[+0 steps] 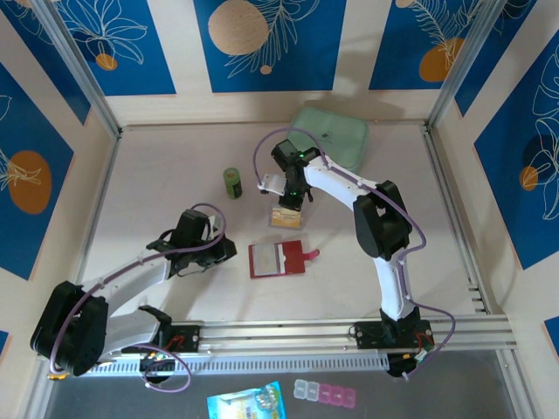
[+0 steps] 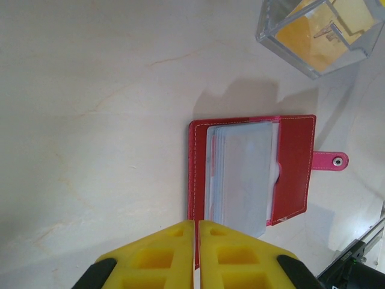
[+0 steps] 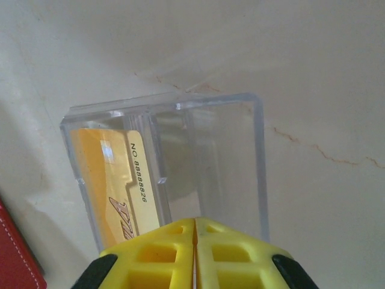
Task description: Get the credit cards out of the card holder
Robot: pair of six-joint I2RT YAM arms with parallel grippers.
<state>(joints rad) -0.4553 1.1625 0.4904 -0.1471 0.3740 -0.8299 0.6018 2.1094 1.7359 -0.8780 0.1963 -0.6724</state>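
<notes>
One red card holder (image 1: pixel 278 259) and one clear box (image 3: pixel 207 156), with one yellow card (image 3: pixel 105 174) seen inside. Farther off, one green can (image 1: pixel 232 183) and one mint-green case (image 1: pixel 336 140)

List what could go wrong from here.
The wallet lies loose and open; the shut left pincer at its edge might shove it rather than pin it. The right pincer, shut, sits close by the clear box holding a yellow card; a nudge could tip it.
</notes>
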